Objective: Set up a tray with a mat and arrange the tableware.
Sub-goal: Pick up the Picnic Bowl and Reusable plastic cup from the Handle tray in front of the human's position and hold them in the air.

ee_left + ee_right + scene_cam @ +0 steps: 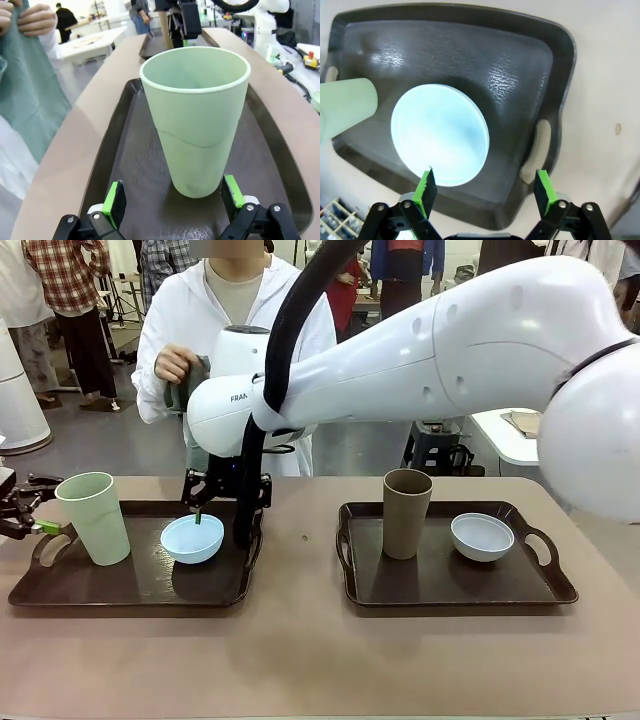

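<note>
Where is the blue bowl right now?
In the front view, the light blue bowl sits on the left tray, just right of the pale green cup, below the right gripper.

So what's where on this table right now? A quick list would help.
Left tray: pale green cup, light blue bowl
Right tray: brown cup, whitish bowl
Left gripper: open, close beside the pale green cup
Right gripper: open, over the light blue bowl
Person: at the far side, holding a green cloth
</note>
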Controlling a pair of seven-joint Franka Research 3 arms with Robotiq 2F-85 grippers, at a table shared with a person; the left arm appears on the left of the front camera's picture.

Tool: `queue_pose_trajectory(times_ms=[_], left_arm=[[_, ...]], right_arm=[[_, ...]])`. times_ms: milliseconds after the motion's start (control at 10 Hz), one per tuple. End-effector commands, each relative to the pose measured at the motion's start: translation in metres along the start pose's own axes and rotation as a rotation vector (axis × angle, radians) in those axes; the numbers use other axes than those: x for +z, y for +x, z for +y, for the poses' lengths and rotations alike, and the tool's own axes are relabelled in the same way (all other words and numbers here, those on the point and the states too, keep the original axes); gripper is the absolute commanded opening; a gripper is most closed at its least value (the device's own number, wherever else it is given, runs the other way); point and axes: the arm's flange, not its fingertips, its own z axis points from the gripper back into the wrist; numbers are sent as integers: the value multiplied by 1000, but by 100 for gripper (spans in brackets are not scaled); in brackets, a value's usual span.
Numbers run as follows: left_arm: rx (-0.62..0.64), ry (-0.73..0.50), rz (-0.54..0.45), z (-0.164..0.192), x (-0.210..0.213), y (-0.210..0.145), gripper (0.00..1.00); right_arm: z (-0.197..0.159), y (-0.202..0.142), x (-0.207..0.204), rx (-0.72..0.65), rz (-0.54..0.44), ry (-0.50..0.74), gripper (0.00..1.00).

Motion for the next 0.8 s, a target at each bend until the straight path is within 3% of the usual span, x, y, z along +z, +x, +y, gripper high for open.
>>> queue_pose_trajectory(times_ms=[0,200,300,700], left_arm=[[-31,3,10,-4,-12,1,100],[47,16,11,-5,-9,4,100],[3,-12,-1,0,-10,-1,100],[17,-10,2,-1,-10,-2,100]], right_arm=[[7,11,-5,-7,4,-19,100],[1,3,-6,-1,3,0,100],[1,3,-6,-1,3,0,100],[2,6,-9,-2,7,-3,100]])
